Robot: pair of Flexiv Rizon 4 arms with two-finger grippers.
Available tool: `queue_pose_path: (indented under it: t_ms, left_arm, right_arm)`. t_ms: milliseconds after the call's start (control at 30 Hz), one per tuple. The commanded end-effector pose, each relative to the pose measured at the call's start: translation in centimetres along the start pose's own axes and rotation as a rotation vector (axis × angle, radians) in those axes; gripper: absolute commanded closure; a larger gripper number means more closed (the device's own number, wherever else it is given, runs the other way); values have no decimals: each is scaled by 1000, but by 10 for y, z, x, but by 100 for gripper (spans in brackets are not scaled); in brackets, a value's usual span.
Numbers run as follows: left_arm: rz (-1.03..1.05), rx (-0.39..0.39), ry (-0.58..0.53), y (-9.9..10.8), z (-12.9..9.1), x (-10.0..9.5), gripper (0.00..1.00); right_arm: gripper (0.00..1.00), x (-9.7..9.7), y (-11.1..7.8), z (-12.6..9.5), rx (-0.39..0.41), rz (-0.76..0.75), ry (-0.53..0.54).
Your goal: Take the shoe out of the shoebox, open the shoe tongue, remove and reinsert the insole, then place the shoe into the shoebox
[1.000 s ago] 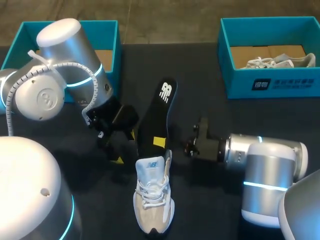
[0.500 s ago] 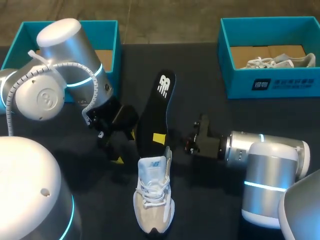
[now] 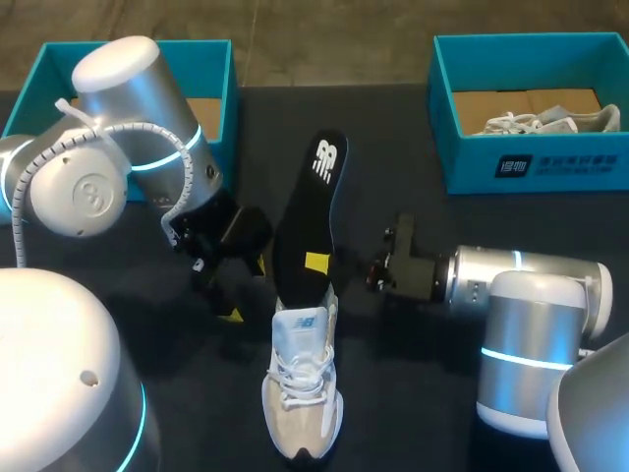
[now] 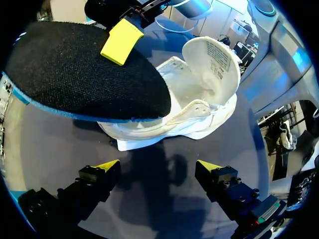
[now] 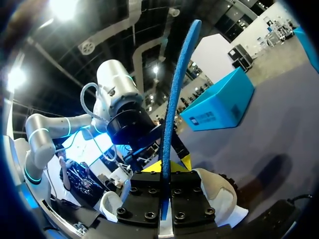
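the step in hand looked to be the reinsertion. the right gripper (image 3: 316, 262) was clamped on the black foam insole with a blue edge (image 3: 310, 221), both fingers pressing its faces from either side, seen edge-on in the right wrist view (image 5: 177, 99). the insole stood tilted, its lower end at the mouth of the white and beige lace-up sneaker (image 3: 303, 388) and its logo end up and away beyond the sneaker's heel. the sneaker lay on the dark desk (image 3: 393, 177), its tongue standing up and the mouth wide (image 4: 199, 99).

to do this well, the insole's lower end should probably go in under the tongue and slide flat along the sole toward the toe. if pushed steeply it might buckle, or shove the sneaker along the desk. the grip sat low on the insole, so it would likely need to shift higher before the last stretch went in. the left gripper (image 4: 158, 167) had its fingers apart and empty just beside the sneaker's heel, and it could brace the heel there.

counted: one insole, two grippers. there were two teal cardboard shoeboxes, one well beyond the sneaker toward the left arm (image 3: 211, 69), one well beyond it toward the right arm (image 3: 531, 162). there were two shoes: the sneaker on the desk, and a second pale shoe (image 3: 541, 121) in the right-hand shoebox.
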State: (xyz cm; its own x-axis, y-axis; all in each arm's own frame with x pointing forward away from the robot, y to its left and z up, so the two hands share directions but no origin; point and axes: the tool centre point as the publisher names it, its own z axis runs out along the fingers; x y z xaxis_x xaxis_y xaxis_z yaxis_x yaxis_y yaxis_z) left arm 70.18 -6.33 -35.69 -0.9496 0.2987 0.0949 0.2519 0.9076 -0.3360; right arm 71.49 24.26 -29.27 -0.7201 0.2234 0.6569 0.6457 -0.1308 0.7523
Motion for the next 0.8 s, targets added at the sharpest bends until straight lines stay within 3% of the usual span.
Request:
queue_pose_path:
  t_ms: [33, 800]
  left_arm:
    - [-1, 0, -3, 0, 1, 1, 0]
    - [-1, 0, -3, 0, 1, 1, 0]
  right_arm:
    - [100, -3, -3, -3, 7, 0, 2]
    - [100, -20, -16, -4, -25, 5, 39]
